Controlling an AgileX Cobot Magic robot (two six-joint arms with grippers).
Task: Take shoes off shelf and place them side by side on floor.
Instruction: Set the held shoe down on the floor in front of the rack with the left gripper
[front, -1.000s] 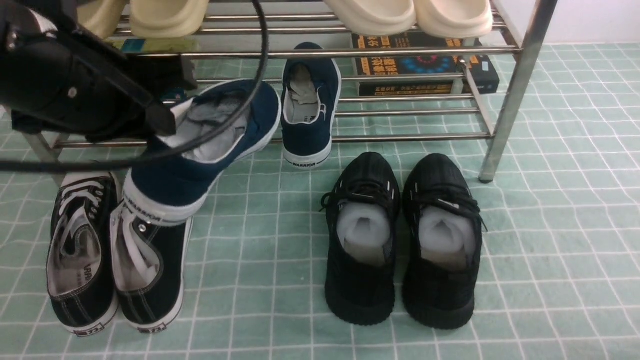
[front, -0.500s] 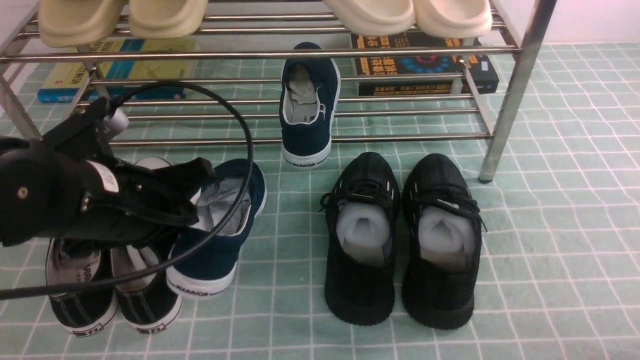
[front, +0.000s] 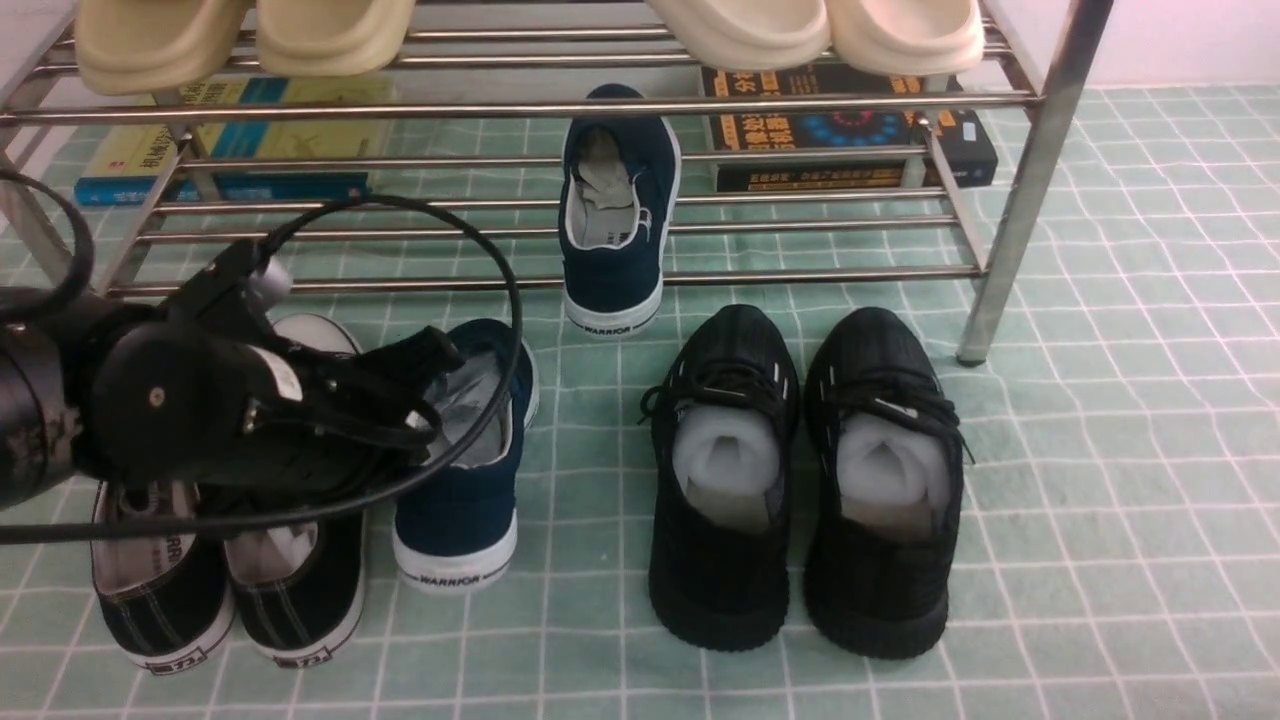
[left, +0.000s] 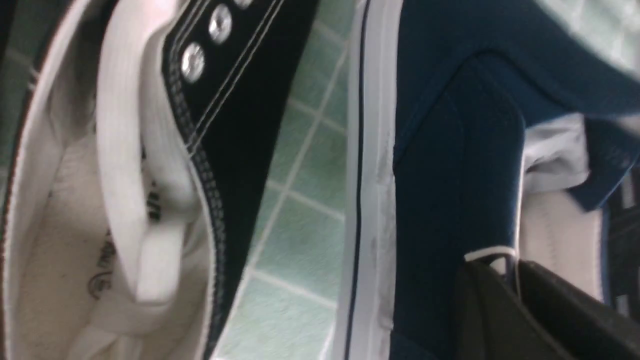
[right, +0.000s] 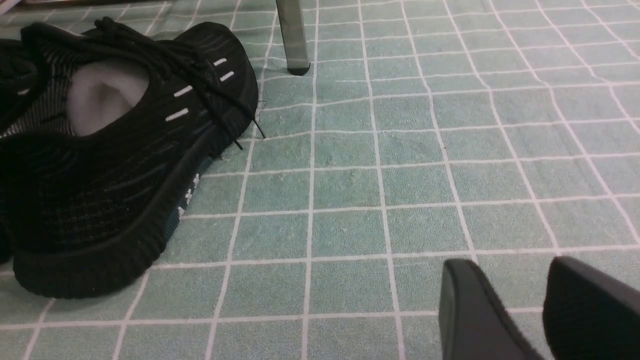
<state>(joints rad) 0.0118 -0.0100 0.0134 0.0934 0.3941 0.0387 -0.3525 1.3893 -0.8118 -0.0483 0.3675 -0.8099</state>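
The navy canvas slip-on with a white rubber sole (front: 460, 515) is pinched at its opening's edge between the fingers of the black left gripper (left: 505, 280), just above or on the pale green gridded mat (front: 590, 620); contact with the mat cannot be told. Its matching navy slip-on (front: 612, 265) is held on the lower tier of the shiny metal-rod rack (front: 820, 275), its heel jutting past the front rod. The held shoe is flanked on the left by a pair of black-and-white canvas lace-up sneakers (front: 305, 610), partly covered by the left arm and its looping black cable (front: 510, 290). Farther right, a pair of all-black knit sneakers (front: 725, 580) is set on the mat. Cream clogs (front: 335, 40) are seated on the upper tier; behind the lower rods, a yellow-and-blue book (front: 290, 130) and a thick black book (front: 840, 125) are seen. The fingers of the right gripper (right: 520, 290) are spread slightly apart, with nothing held between them.
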